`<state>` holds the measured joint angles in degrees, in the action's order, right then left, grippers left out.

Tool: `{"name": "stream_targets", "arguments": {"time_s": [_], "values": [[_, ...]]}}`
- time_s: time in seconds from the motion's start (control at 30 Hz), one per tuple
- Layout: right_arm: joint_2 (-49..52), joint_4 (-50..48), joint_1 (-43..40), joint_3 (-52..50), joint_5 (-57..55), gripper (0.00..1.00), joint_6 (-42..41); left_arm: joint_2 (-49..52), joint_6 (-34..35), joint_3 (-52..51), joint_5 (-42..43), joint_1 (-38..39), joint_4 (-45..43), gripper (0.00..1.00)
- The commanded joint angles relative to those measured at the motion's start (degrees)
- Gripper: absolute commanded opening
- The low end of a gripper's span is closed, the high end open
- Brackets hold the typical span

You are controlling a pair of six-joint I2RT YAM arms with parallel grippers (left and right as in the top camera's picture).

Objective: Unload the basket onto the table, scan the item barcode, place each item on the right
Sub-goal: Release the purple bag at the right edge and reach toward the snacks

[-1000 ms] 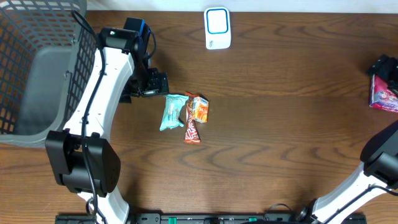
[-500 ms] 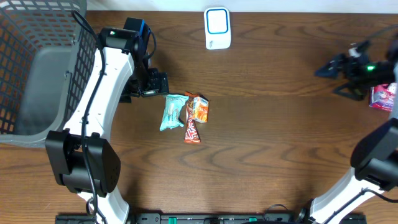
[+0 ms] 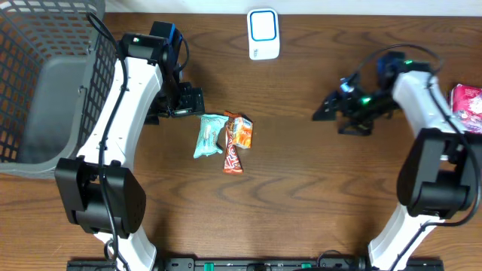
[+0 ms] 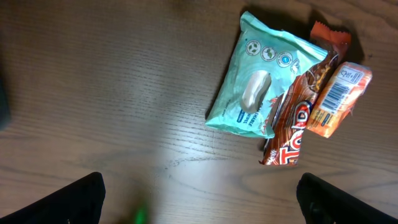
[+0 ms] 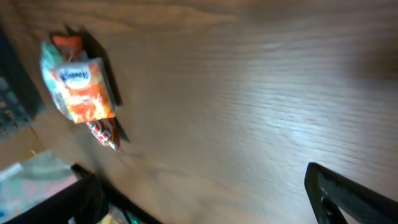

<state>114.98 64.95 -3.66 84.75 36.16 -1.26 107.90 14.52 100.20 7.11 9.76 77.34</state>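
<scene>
Three snack items lie together mid-table: a teal packet [image 3: 208,135] [image 4: 258,93], an orange packet [image 3: 241,132] [image 4: 339,96] with its barcode facing up, and a red-brown bar [image 3: 232,154] [image 4: 292,127] partly under both. The white and blue scanner [image 3: 263,34] stands at the far edge. My left gripper [image 3: 192,102] [image 4: 199,196] hovers just left of the items, open and empty. Well to their right, my right gripper [image 3: 333,114] [image 5: 202,186] is open and empty too; its blurred view shows the orange packet [image 5: 78,87] and the bar [image 5: 104,134] far off.
A grey mesh basket [image 3: 45,83] fills the left end of the table. A pink packet [image 3: 468,105] lies at the right edge, behind the right arm.
The right arm has swung in from the table's right edge leftward toward the middle. The left arm and the three items have not moved.
</scene>
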Motion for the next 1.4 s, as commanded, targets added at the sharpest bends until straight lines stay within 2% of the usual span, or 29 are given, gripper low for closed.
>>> {"name": "stream_targets", "arguments": {"time_s": [0.0,0.4,0.67,1.13,1.37], "values": [[-1.2,-3.6,4.3,-3.0,0.4,0.99,-7.0,-0.4,-0.5,-0.1,-0.5,-0.2,0.2,0.98],[-1.2,-19.4,18.6,-5.7,0.4,0.98,-21.1,-0.4,-0.6,-0.1,-0.5,-0.2,0.2,0.98],[-1.2,-25.7,22.9,-5.6,1.1,0.97,-29.4,-0.4,-0.6,-0.1,-0.5,-0.2,0.2,0.98],[-1.2,-23.8,23.0,-0.9,10.2,0.94,-29.3,-0.4,-0.5,-0.1,-0.5,-0.2,0.2,0.98],[-1.2,-22.1,23.9,1.7,10.5,0.92,-27.8,-0.4,-0.6,-0.1,-0.5,-0.2,0.2,0.98]]}}
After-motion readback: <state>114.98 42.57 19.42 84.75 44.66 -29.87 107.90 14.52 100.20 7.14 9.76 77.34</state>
